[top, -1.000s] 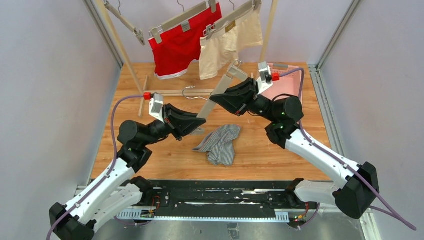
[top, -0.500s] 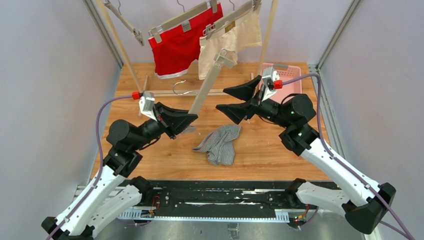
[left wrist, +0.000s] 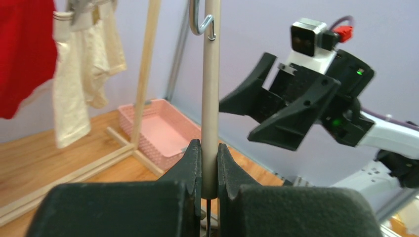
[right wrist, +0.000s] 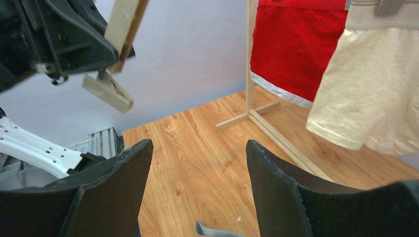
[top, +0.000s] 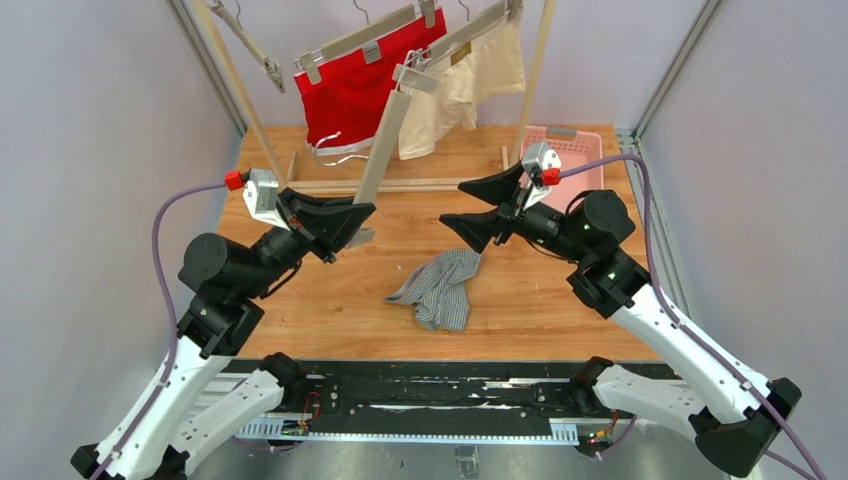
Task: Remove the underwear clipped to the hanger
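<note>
Gripping bare hanger (top: 385, 135) in left gripper (top: 348, 222): jaws pinched shut on bar near its lower end, upper end tilted up and away toward rack (top: 232, 85). With right gripper (top: 480, 205): fingers spread wide, nothing held.

Grey briefs (top: 440, 288) off clips, crumpled on table (top: 330, 310) just below and nearward of right gripper. Red briefs (top: 355, 95) and cream briefs (top: 485, 65) clipped to own hangers, hanging beyond both grippers, close past held hanger's top end. Judged one of three done.

Risks:
- Top clip of held hanger catching red or cream cloth on a swing, tugging rack.
- Bar pivoting or slipping in so narrow a pinch near one end.
- Hanger dropping onto grey briefs.
- Right-side approach to cream clips crowded by held hanger unless parked first.
</note>
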`<action>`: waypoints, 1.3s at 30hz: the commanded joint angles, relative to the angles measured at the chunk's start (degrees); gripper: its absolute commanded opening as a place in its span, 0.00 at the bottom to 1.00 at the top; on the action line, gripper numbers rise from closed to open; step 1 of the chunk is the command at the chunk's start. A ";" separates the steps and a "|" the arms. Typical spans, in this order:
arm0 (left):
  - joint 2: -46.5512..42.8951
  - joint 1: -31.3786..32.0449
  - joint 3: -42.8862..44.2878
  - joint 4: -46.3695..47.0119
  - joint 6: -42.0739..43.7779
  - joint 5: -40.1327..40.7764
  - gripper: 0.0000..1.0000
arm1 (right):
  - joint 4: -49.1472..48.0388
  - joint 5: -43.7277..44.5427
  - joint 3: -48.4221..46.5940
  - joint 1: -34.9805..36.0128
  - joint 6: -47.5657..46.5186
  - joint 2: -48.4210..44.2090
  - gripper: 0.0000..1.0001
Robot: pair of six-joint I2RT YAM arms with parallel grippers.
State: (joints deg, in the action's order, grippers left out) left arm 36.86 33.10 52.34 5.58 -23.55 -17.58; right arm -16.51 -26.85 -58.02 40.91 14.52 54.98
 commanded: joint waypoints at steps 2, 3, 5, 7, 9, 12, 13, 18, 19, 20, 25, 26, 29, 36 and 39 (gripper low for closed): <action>3.74 0.03 13.04 -15.27 9.18 7.35 0.00 | 5.72 5.22 -0.82 0.84 -5.11 -3.08 0.71; 5.05 0.03 16.22 -19.13 10.96 8.86 0.00 | 6.13 6.32 -0.43 0.82 -5.72 -3.65 0.71; 7.79 0.03 24.10 -26.92 14.45 11.75 0.00 | 7.41 8.61 -0.26 0.84 -6.93 -4.66 0.71; 10.68 0.03 30.04 -31.19 17.13 13.74 0.00 | 9.41 11.72 -0.82 0.80 -7.98 -5.40 0.69; 13.77 0.03 35.42 -33.99 18.62 15.28 0.00 | 10.80 14.32 -1.12 0.80 -9.14 -5.96 0.68; 18.51 0.03 42.78 -37.70 19.64 19.93 0.00 | 12.26 16.27 -1.60 0.82 -10.42 -6.24 0.65; 19.77 0.03 44.86 -38.89 20.05 22.35 0.00 | 13.00 16.61 -2.06 0.81 -10.85 -6.02 0.63; 26.36 0.03 55.67 -49.66 23.11 37.37 0.00 | 19.12 18.13 -5.17 0.80 -13.10 -4.25 0.58; 27.20 0.03 56.81 -52.31 23.52 39.66 0.00 | 19.68 18.38 -5.21 0.79 -13.46 -4.19 0.58; 27.52 0.03 57.09 -54.62 23.79 41.83 0.00 | 20.02 18.55 -4.99 0.83 -13.72 -4.14 0.58; 23.95 0.03 51.73 -60.24 23.29 51.15 0.00 | 18.34 18.67 -3.85 0.81 -14.88 -3.22 0.56; 23.09 0.03 50.37 -60.28 23.09 52.60 0.00 | 17.38 18.74 -4.06 0.82 -15.33 -2.62 0.55; 22.39 0.03 48.46 -61.10 23.10 57.69 0.00 | 16.10 18.88 -7.22 0.79 -16.06 0.27 0.53; 22.75 0.03 50.90 -60.45 24.17 60.10 0.00 | 15.37 15.15 -9.20 0.81 -14.65 3.45 0.48; 22.04 -0.01 50.14 -57.51 25.04 61.27 0.00 | 14.00 15.13 -6.72 0.81 -14.03 2.84 0.48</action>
State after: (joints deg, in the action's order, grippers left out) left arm 60.20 33.12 101.69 -56.88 -0.03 39.88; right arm 0.64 -10.33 -66.74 40.91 -0.16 59.02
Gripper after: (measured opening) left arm 0.074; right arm 0.482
